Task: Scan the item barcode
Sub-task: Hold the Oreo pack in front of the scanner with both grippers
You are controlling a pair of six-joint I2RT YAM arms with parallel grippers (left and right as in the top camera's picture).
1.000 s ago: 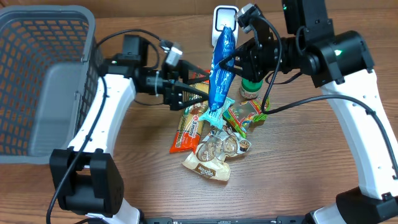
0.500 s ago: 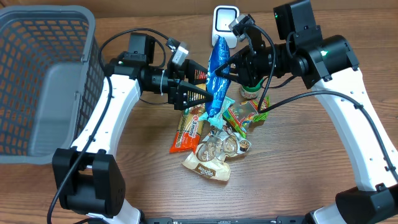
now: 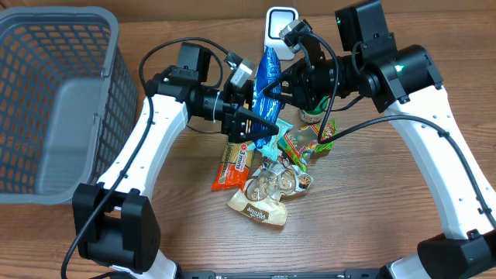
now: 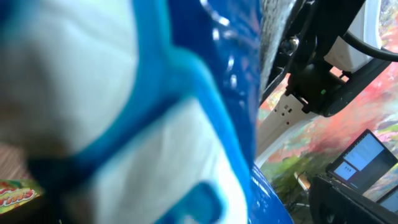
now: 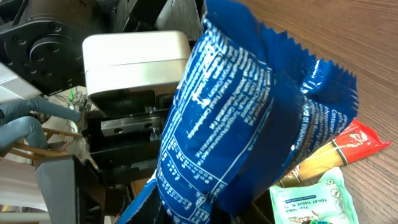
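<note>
Overhead: right end effector (image 3: 285, 84) is clamped on the blue foil snack bag (image 3: 267, 81) and holds it upright, off the brown wood desk (image 3: 387, 221). Bag sits just on the near side of the white box-shaped barcode scanner (image 3: 280, 27), which stands at the far edge, approx. centre. Bag's top overlaps the scanner's lower part in this view; can't tell if they touch.

Left end effector (image 3: 265, 125) comes in from the left w/ fingers spread wide apart, tips at the bag's lower end. Contact w/ bag can't be told.

Under the bag is a pile on the desk: orange-and-cream bar wrapper (image 3: 232, 164), beige pouch w/ clear window (image 3: 263, 198), green printed packet (image 3: 304, 142), and a green-capped bottle (image 3: 312, 112) to the right. Grey mesh plastic basket (image 3: 70, 124) is at far left, well apart from the pile.

Left wrist view: blue foil snack bag (image 4: 155, 124) fills most of the frame, blurred, blue w/ white patches; own fingers not made out.

Right wrist view: bag (image 5: 224, 112) w/ white print faces the camera, left gripper just behind it.
</note>
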